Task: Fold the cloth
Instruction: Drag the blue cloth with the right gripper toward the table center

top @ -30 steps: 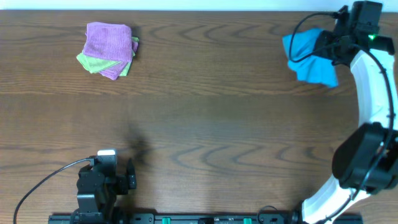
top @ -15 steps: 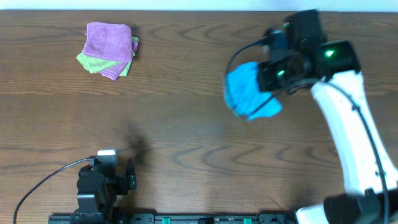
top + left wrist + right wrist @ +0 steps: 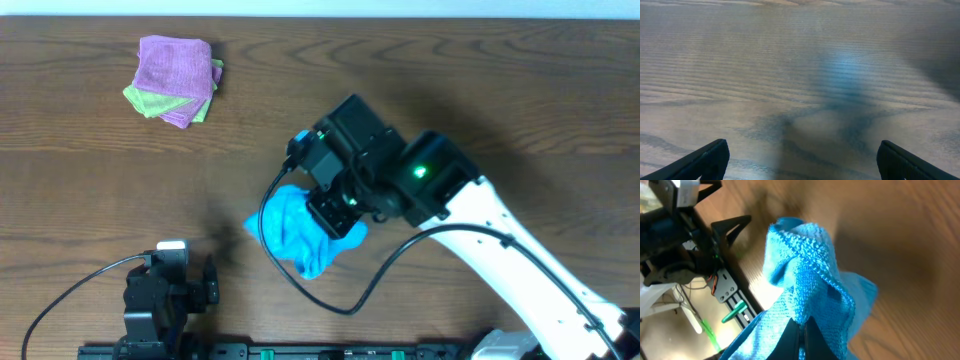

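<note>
Likely soft & light, blue cloth (image 3: 295,235) hangs bunched from clenched right gripper (image 3: 800,330); left gripper (image 3: 802,152) near-left, released; best grab pts: corners, once flat.

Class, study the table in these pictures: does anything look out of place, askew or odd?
The blue cloth is a crumpled bunch pinched in the right gripper near the middle of the table, not laid flat. At the far left, the purple cloth sits skewed on the green cloth, whose edges poke out.

Overhead straight down, wrist views close — right shares cloth (image 3: 290,231)
</note>
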Action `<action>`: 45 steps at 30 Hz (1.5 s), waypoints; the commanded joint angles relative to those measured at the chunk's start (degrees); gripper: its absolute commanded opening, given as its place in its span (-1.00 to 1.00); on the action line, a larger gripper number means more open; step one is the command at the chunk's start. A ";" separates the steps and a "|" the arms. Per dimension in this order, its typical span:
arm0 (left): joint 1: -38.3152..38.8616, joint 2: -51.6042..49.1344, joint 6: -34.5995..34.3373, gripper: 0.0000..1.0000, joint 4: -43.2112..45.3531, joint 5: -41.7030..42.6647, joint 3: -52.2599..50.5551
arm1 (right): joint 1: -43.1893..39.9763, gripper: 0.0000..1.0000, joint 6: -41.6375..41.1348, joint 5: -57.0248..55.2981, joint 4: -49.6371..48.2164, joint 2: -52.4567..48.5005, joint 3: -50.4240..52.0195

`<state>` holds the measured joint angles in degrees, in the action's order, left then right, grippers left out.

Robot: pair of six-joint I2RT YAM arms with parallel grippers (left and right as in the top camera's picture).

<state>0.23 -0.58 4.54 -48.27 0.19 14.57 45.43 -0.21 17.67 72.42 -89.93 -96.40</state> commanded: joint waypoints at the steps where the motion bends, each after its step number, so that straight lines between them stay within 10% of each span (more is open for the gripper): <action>1: 0.28 0.37 1.49 0.91 -3.19 -1.25 -0.61 | 1.16 -0.98 -0.15 0.37 -3.10 0.35 4.46; 7: 0.28 0.37 1.49 0.91 -3.19 -1.25 -0.61 | -0.70 -0.97 0.33 -3.15 -19.58 -0.57 17.07; 11: 0.28 0.37 1.51 0.91 -3.17 -1.31 -0.61 | -7.87 -0.88 -1.79 -36.11 -38.36 -4.50 21.94; 15: 0.28 0.37 1.51 0.91 -3.19 -1.29 -0.61 | -17.11 0.89 -3.37 -44.35 -51.67 -6.29 20.61; 16: 0.28 0.37 1.51 0.91 -3.17 -1.31 -0.61 | -19.08 0.99 -3.41 -44.19 -51.89 -6.23 19.82; 29: 0.28 0.37 1.46 0.91 -3.13 -1.22 -0.61 | -22.08 0.96 -5.81 -12.55 -33.35 -4.42 19.08; 45: 0.28 0.37 1.46 0.91 -2.40 2.27 -0.61 | -12.70 0.69 -5.60 -4.00 -40.30 -18.69 20.26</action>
<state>0.23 -0.58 4.78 -48.18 1.39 14.59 30.30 -5.02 12.82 33.17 -106.30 -76.66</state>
